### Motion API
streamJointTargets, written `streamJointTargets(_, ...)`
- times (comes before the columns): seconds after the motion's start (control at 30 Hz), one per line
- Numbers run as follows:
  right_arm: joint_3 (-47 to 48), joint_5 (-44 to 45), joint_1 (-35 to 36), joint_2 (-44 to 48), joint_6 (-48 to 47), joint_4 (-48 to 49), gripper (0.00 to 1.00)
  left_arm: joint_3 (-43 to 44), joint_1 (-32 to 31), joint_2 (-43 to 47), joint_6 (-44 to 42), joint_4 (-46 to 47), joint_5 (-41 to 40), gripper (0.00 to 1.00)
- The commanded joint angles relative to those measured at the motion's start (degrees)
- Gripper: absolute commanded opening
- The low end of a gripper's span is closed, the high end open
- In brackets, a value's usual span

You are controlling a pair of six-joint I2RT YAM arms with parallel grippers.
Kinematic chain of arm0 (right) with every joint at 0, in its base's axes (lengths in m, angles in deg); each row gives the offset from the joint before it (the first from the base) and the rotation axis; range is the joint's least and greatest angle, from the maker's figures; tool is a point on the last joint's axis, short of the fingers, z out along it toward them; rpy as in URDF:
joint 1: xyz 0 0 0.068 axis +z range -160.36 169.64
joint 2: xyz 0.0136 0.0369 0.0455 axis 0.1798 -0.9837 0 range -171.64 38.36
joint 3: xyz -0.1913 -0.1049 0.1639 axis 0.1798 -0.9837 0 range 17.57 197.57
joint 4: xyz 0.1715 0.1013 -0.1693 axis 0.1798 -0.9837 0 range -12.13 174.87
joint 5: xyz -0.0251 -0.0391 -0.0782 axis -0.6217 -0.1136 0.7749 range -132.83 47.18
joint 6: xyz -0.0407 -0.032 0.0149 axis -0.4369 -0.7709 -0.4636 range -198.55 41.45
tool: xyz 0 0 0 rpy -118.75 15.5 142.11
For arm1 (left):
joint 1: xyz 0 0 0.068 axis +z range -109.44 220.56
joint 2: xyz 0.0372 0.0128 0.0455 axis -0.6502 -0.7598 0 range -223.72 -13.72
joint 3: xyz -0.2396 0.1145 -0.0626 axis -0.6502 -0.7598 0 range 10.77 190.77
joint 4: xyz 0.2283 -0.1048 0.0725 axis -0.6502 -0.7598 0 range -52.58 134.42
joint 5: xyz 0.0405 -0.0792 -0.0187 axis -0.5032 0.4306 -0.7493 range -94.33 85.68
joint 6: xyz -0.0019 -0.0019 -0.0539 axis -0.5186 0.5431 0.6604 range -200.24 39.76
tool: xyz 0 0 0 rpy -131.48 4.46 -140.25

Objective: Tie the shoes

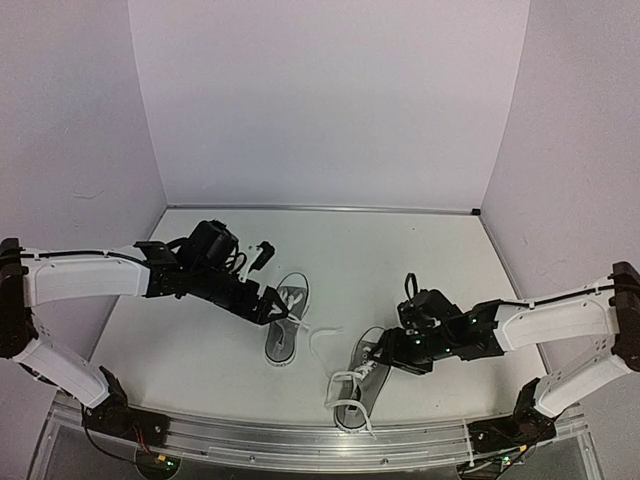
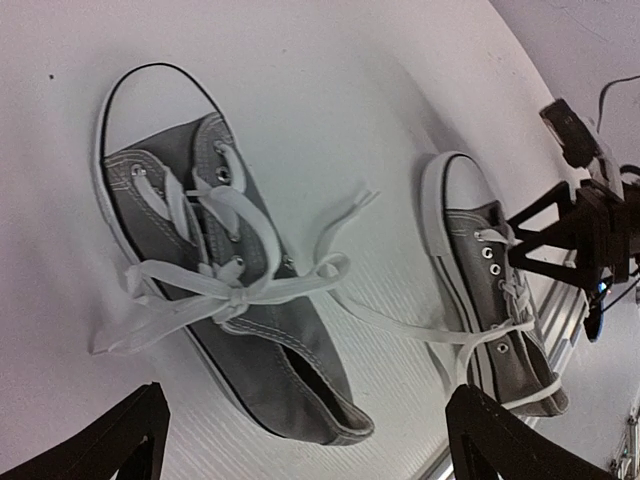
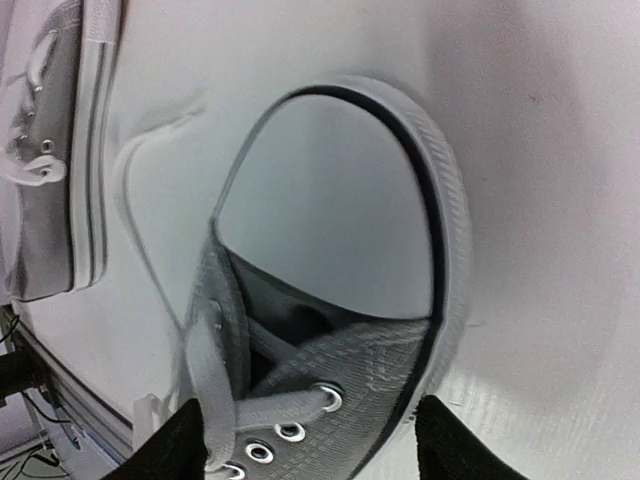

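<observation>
Soft even light — right wrist view slightly blurred, edges warped.

Surface: white table [image 1: 400, 250] | Laid on it: two grey shoes, upright on their soles, well apart | farther shoe [image 1: 287, 325] at centre-left | nearer shoe [image 1: 362, 388] by the front edge | white lace [image 1: 322, 335] trailed across the tabletop between them

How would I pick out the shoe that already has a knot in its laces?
On the white table, look on the left side, beside the left gripper. The grey sneaker there has its white laces pulled into a knot, while the other sneaker, by the right gripper, has laces trailing loose.
</observation>
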Motion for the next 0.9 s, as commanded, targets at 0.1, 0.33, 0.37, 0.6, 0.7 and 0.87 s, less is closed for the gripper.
streamJointTargets(0.1,1.3,4.8,0.1,6.0,-2.7,5.8,0.41,-0.1,-0.8,4.5,-2.3,2.3,1.1,0.99)
streamJointTargets(0.33,4.7,0.4,-0.8,3.2,-3.7,1.3,0.54,1.5,-0.9,1.8,-3.1,1.8,3.4,1.0)
streamJointTargets(0.37,5.7,-0.2,0.0,2.0,-3.6,0.5,0.56,1.4,-0.9,1.7,-3.2,2.0,3.2,1.0)
streamJointTargets(0.6,13.8,1.4,4.7,-7.8,-4.7,-8.2,0.73,1.1,-0.9,2.4,-2.3,3.2,1.8,0.99)
streamJointTargets(0.7,15.7,5.4,6.4,-10.1,-3.9,-11.9,0.7,0.8,-0.9,4.0,-2.0,2.8,1.0,0.99)
streamJointTargets(0.87,17.5,10.2,9.9,-14.0,-2.4,-15.1,0.59,0.4,-0.9,5.5,-2.0,1.7,-0.8,1.0)
